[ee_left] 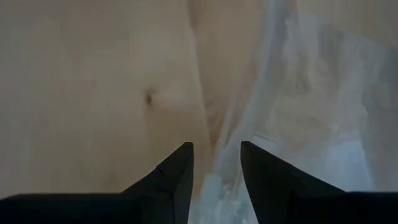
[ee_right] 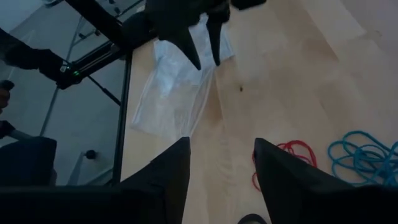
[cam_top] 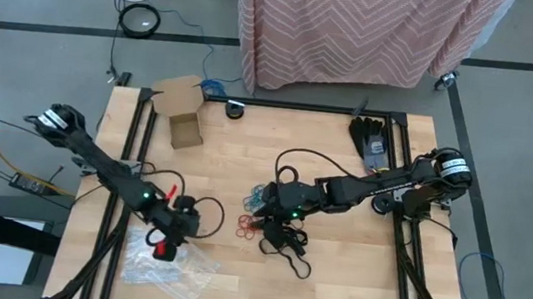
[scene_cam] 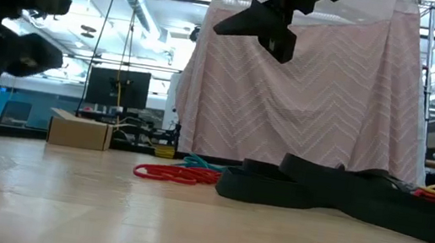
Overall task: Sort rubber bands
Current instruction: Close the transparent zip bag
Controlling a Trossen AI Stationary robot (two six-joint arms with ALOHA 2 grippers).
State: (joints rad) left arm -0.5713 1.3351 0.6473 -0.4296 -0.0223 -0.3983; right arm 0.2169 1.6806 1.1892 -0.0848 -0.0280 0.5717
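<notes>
The right gripper (cam_top: 261, 212) hung above the middle of the pale wooden table (cam_top: 332, 278), its two dark fingers apart and closed on nothing. The small red rubber loops (ee_right: 287, 155) lay on the wood just beyond and beside its fingertips, with the tangle of blue-teal rubber loops (ee_right: 360, 155) next to them, farther to the same side. In the overhead view the red loops (cam_top: 247, 229) sat directly under the right gripper's nose, and the larger black rubber bands (cam_top: 288, 243) sprawled just beside them, strung out along the table toward its front edge. The coming pick appeared to turn on that short drop: the bands lay flat, below and slightly ahead of the right jaws, and the right arm was plainly the nearer of the two.

The left gripper (cam_top: 173, 231) was moving well apart from the bands, over the far edge of the clear crinkly plastic bags (cam_top: 168, 264), its jaws open with only bare wood and plastic film (ee_left: 298, 93) between and beyond them. A small red part showed by the left gripper, though what it was could not be told. Nothing could be made out inside the bags. A small open brown cardboard box (cam_top: 182, 120) stood far behind both grippers; its contents could not be seen.
</notes>
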